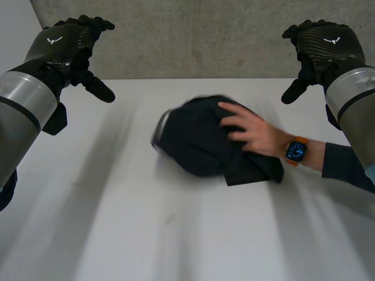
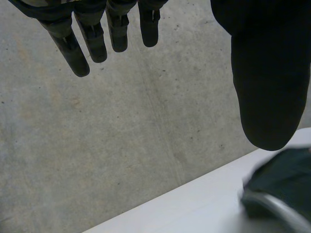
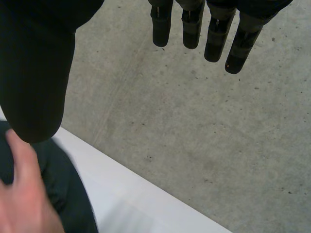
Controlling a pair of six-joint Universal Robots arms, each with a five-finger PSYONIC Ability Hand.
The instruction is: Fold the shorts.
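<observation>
The white table (image 1: 117,222) stretches out below both arms, and past its far edge is a grey concrete surface (image 1: 199,41) that both palms face. The left arm (image 1: 20,111) and the right arm (image 1: 354,99) are lifted at either side, well apart from each other. Between them, lower down and clear of both, the shorts (image 1: 193,140) lie on the table in a dark, rumpled heap, with a pale grey strip along the edge that is nearer the left hand. The left hand (image 1: 64,50) hangs in the air above the table, its fingers straight and set wide from the thumb, holding nothing. In its own wrist view the heap sits just beyond the tip of the thumb. The right hand (image 1: 322,47) matches it on the other side, fingers straight and spread away from the thumb, nothing in its hold and nothing touching it. A person's hand (image 1: 252,132) reaches in under the right arm and shifts the cloth at the side of the shorts nearer the right hand, fingers laid over the cloth. On that wrist is a watch (image 1: 296,151) with an orange strap, next to a dark sleeve.
</observation>
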